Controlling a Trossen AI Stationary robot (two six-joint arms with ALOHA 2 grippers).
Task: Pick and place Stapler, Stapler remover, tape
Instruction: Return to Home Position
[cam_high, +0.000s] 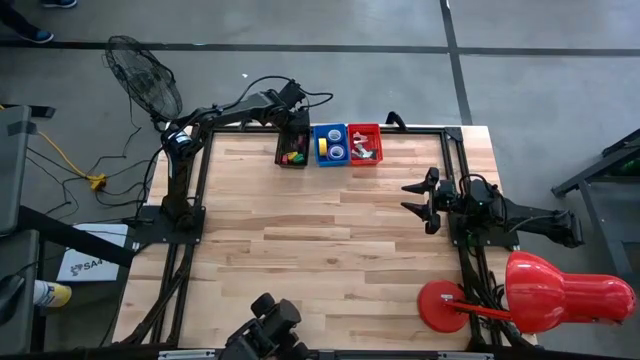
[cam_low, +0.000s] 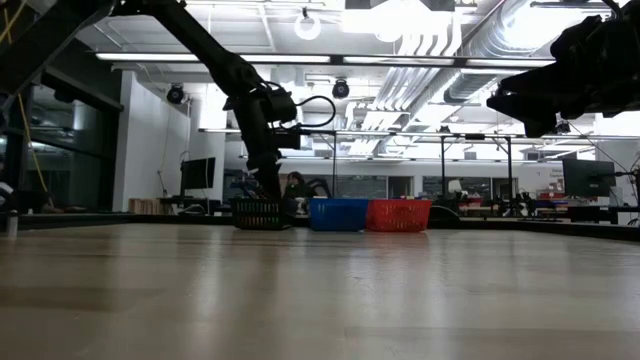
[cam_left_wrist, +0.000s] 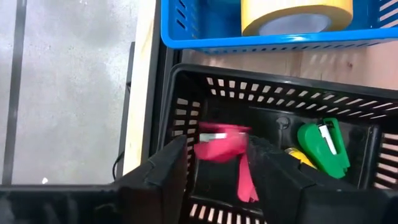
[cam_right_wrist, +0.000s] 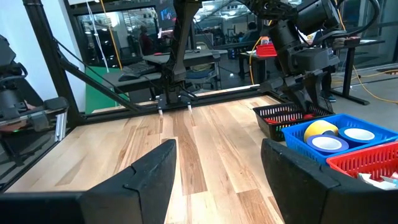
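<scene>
Left wrist view: the red stapler (cam_left_wrist: 222, 144) in the black bin (cam_left_wrist: 186, 106) is blurred; its form cannot be resolved. The yellow stapler (cam_left_wrist: 297, 154) is mostly hidden behind the left gripper (cam_left_wrist: 219, 149). The yellow tape roll (cam_left_wrist: 295, 12) is cut off at the picture's edge. High view: the contents of the red bin (cam_high: 365, 125) are too small to identify.

The table (cam_high: 330, 250) is made of smooth, faintly sheened wooden planks — the black bin (cam_left_wrist: 217, 93) is moulded in matt slotted plastic, the blue bin (cam_left_wrist: 261, 42) in glossier plastic — and smooth, shiny plastic is shown by the red stapler (cam_left_wrist: 221, 143) and the green stapler (cam_left_wrist: 317, 146).
</scene>
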